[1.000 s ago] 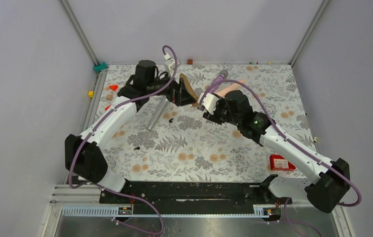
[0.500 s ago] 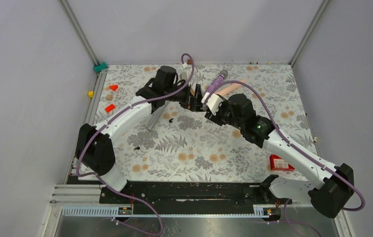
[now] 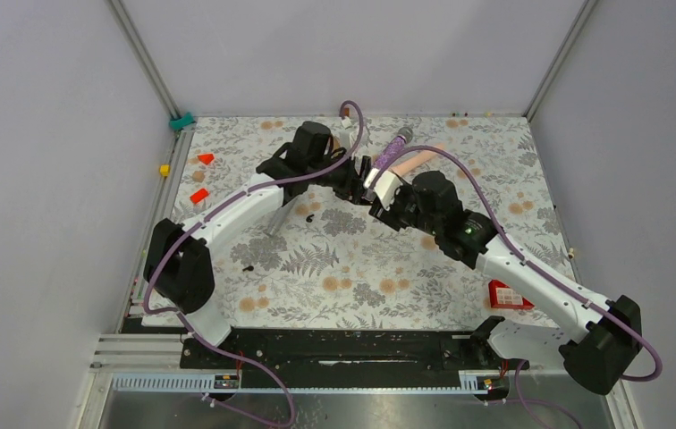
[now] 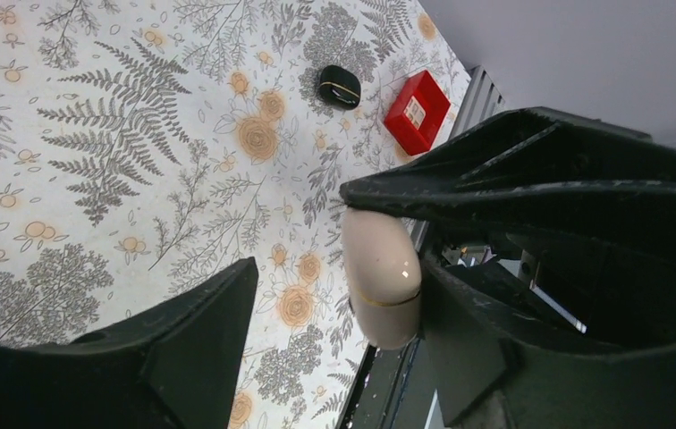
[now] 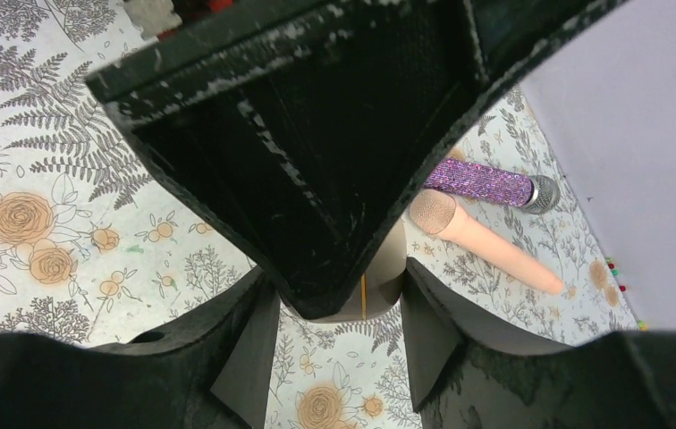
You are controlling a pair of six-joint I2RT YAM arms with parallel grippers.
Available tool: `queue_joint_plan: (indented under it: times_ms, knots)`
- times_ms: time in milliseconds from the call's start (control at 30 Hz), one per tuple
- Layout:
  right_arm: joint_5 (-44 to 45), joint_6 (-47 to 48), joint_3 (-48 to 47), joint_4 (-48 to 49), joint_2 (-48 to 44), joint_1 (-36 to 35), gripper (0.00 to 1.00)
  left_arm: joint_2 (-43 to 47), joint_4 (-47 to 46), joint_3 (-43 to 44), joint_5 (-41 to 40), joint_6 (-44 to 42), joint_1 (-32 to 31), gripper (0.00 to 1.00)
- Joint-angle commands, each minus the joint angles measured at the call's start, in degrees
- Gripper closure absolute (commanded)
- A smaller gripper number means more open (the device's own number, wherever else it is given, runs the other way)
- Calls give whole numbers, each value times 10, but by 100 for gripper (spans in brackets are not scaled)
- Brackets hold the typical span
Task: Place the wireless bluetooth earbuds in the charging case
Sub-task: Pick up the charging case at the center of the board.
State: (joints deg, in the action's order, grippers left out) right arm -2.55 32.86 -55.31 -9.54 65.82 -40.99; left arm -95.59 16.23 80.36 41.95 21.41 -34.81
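Top external view puts both grippers together at upper centre: the right gripper clamps the beige charging case while the left gripper stands partly open around it. Its lid looks shut. Tiny black earbuds lie on the floral cloth left of centre, none inserted yet.

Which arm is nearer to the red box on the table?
Right. The right arm runs just beside the red box; the left arm lies far from it, on the opposite side.

Overhead camera looks down; wrist cameras sit close over table.
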Motion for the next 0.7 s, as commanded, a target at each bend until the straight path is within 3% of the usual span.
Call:
queue_joint_plan:
  times_ms: [0, 300, 433, 500, 567, 633, 667]
  knots:
    - [0, -11, -10, 26, 4, -13, 76, -4, -16, 31, 8, -1, -12, 37]
    - [33, -11, -9, 45, 7, -19, 76, 9, -14, 22, 12, -10, -21, 75]
    - [46, -12, -10, 48, 5, -19, 71, 18, -14, 19, 13, -14, -21, 81]
    - [47, -15, -15, 41, 1, -18, 56, 23, -9, 21, 15, -24, -21, 81]
    - [45, -20, -22, 26, -8, -18, 27, 30, 8, 28, 16, -48, -21, 82]
    - [38, -19, -25, 9, -33, -18, 4, 40, 37, 39, 15, -86, -20, 83]
    - [36, -21, -24, 5, -46, -18, 1, 48, 64, 49, 17, -114, -19, 84]
